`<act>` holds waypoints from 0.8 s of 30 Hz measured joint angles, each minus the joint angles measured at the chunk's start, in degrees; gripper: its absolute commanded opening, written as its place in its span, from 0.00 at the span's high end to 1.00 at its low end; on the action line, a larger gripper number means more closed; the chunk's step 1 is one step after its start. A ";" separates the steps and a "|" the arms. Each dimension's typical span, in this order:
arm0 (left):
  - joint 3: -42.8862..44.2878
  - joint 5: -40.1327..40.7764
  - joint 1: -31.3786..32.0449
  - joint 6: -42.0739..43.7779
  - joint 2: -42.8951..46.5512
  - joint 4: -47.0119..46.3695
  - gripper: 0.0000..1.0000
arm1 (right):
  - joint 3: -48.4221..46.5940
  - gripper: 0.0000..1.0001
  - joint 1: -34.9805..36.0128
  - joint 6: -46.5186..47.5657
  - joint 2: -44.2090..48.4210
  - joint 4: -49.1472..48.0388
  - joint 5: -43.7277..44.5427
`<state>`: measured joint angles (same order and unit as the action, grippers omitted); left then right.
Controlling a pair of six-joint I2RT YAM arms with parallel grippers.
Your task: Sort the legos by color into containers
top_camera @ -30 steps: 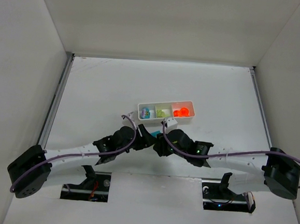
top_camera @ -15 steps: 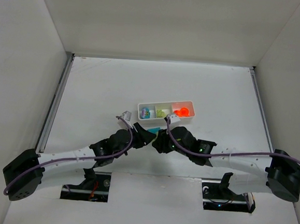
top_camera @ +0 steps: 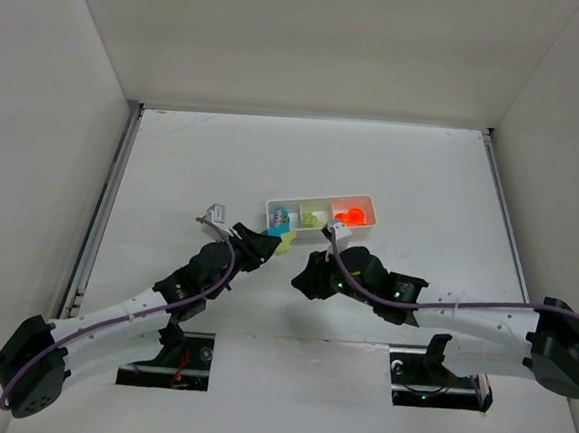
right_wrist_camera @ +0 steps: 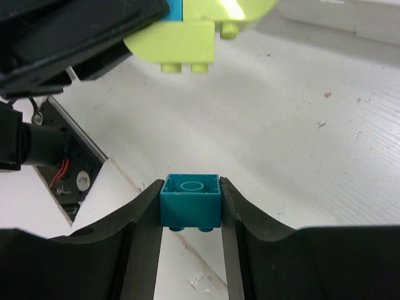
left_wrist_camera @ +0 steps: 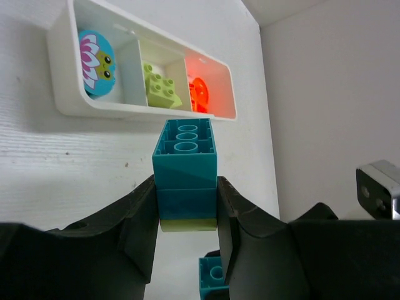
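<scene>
My left gripper (top_camera: 265,243) is shut on a teal-blue brick (left_wrist_camera: 185,169) with a yellow-green brick (left_wrist_camera: 185,225) stuck to its underside, held above the table just in front of the white tray (top_camera: 321,201). My right gripper (top_camera: 304,277) is shut on a small teal-blue brick (right_wrist_camera: 190,203), held above the table to the right of the left gripper. The tray's left compartment holds a teal piece with a flower print (left_wrist_camera: 95,62), the middle one a yellow-green brick (left_wrist_camera: 161,87), the right one orange-red bricks (top_camera: 350,217).
The tray's near rim (left_wrist_camera: 69,103) is close ahead of the left gripper. Two cutouts with the arm mounts (top_camera: 168,352) (top_camera: 437,381) lie at the table's near edge. White walls enclose the table on three sides.
The two grippers, close together before, have pulled apart. The left one moved up and left with the teal and yellow-green bricks; the right one keeps the small teal brick.
</scene>
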<state>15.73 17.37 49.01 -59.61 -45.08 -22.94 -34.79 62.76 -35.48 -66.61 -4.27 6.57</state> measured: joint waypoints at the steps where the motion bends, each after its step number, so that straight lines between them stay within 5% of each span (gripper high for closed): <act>1: -0.02 0.26 -0.35 0.24 0.20 0.26 0.91 | 0.07 0.61 0.00 -0.02 0.15 0.22 -0.26; 10: -0.26 0.81 -3.96 3.52 7.56 6.03 0.91 | -2.34 0.59 -7.10 1.64 -1.03 1.05 -0.79; 24: -0.35 -3.89 -10.34 6.43 16.06 14.69 0.89 | -24.02 0.56 -13.64 6.14 -27.19 -2.23 2.05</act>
<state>15.38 13.47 38.68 -53.19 -29.02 -8.25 -58.81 49.12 -29.34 -93.80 -6.50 8.62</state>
